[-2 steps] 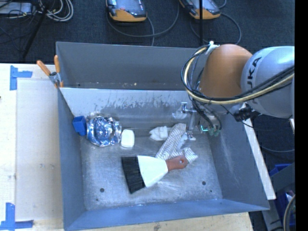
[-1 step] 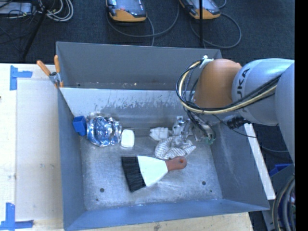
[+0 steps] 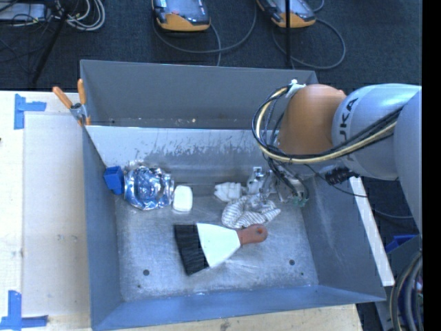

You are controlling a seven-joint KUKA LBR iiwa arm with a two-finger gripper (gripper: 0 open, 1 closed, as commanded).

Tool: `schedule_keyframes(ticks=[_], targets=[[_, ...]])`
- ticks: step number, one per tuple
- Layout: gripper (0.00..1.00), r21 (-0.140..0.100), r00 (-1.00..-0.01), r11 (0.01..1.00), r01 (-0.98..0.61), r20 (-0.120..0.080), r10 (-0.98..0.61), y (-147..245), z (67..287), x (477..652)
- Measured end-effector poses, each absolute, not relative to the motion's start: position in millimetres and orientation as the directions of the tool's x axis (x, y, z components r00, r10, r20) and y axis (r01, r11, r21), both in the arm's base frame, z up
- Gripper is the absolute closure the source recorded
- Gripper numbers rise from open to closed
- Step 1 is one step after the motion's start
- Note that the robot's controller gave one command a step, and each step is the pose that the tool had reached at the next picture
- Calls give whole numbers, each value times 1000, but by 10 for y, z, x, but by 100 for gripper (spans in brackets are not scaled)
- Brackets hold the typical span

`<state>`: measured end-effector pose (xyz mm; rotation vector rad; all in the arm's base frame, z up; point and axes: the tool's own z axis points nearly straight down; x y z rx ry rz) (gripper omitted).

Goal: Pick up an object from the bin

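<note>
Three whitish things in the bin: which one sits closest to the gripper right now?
The crumpled white wad, just left of the gripper. The white block lies farther left, and the white-bodied brush lies toward the front wall.

Light is coming from overhead, bright and fairly even. The bin (image 3: 193, 95) floor is reading mid-grey, with no hard shadows falling on it. The upper back wall at 12 o'clock is sitting in shade, and the sloped panel just below is catching streaky glare. The crinkled blue-silver wrapper (image 3: 148, 187) at 9 o'clock is throwing small glints. The orange wrist cover (image 3: 310, 119) at 2 o'clock is showing a soft highlight. The arm (image 3: 386, 129) is shading the wall beneath it. The ground beyond the bin at 12 o'clock is reading dark.
</note>
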<state>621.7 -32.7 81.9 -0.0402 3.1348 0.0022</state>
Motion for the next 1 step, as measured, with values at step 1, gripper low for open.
schedule_keyframes(ticks=[1], targets=[[100, 1, -1000, 1000, -8, -2, -8, -264, 2206, 6111]])
